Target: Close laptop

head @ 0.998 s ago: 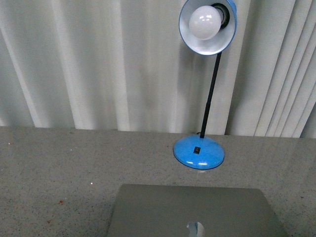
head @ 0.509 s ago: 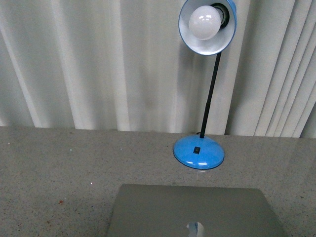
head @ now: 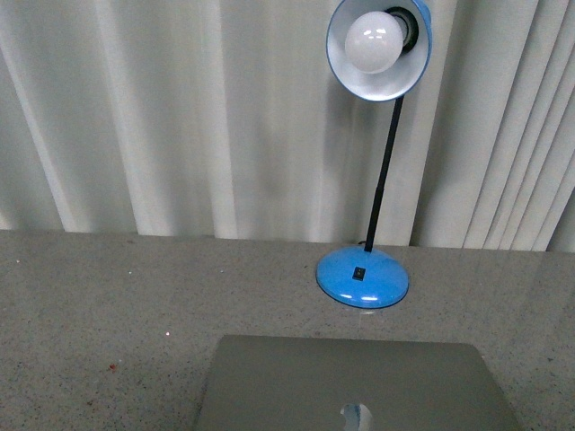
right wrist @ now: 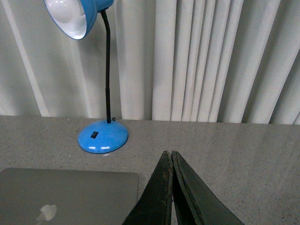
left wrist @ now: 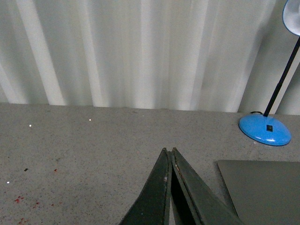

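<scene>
Nothing has moved since a second ago; the front view matches the earlier pictures. Pale pleated curtains (head: 180, 117) hang across the whole background, behind both grippers. Below them a grey speckled table (head: 108, 296) spreads out under and ahead of both arms. The laptop (head: 350, 382), silver-grey with a shiny logo on its lid, lies on the table with the lid down flat, between the two grippers: to the right of the left gripper (left wrist: 169, 152) and to the left of the right gripper (right wrist: 168, 153). A blue desk lamp (head: 364, 274) stands just beyond the laptop, ahead of both grippers, its round base on the table, a thin black stem rising to a blue shade with a white bulb. Each gripper has its dark fingers pressed together at the tips, with nothing held between them, hovering above the bare table beside the laptop.
</scene>
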